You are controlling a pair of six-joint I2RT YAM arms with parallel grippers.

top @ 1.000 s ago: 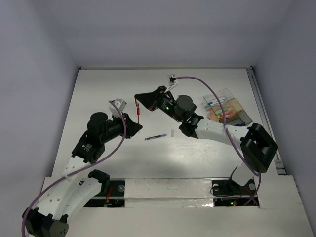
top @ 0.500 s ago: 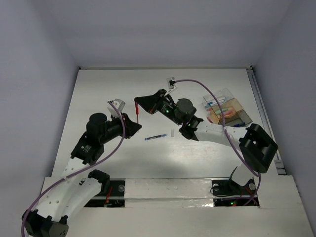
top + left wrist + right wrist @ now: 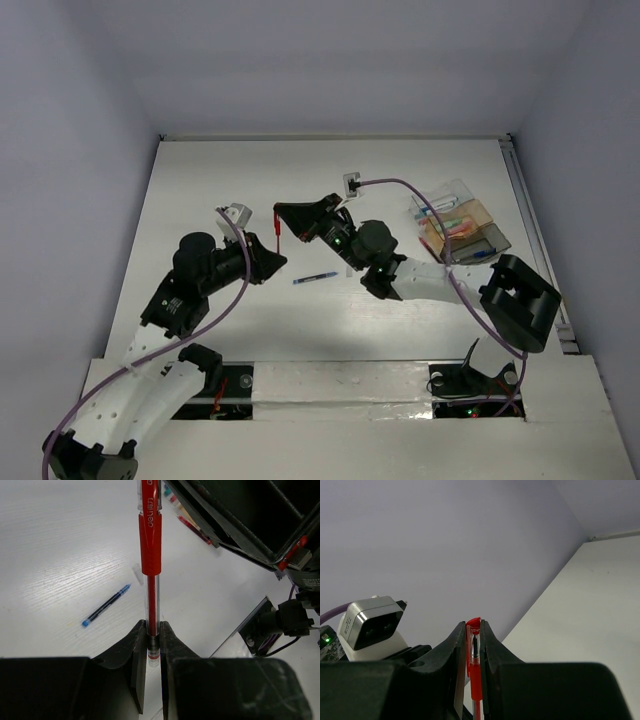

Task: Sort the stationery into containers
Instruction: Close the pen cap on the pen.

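Note:
A red pen point(image 3: 277, 229) hangs upright above the table, held by both grippers. My left gripper point(image 3: 153, 625) is shut on its clear lower end, and the red grip point(image 3: 150, 540) rises above the fingers. My right gripper point(image 3: 473, 626) is shut on the capped end of the same red pen point(image 3: 476, 680). In the top view the left gripper point(image 3: 273, 257) sits just below the right gripper point(image 3: 284, 213). A blue pen point(image 3: 316, 277) lies flat on the table; the left wrist view shows this blue pen point(image 3: 106, 606) too. The containers point(image 3: 462, 222) stand at the right with several coloured items inside.
A small clear cap-like piece point(image 3: 136, 573) lies on the table near the blue pen. The right arm's body point(image 3: 400, 272) stretches across the middle of the table, between the pen and the containers. A rail point(image 3: 535, 240) runs along the table's right edge.
The right arm's wrist and forearm have shifted down and nearer the front edge. The red pen has stayed almost in place, and both grippers have kept their hold.

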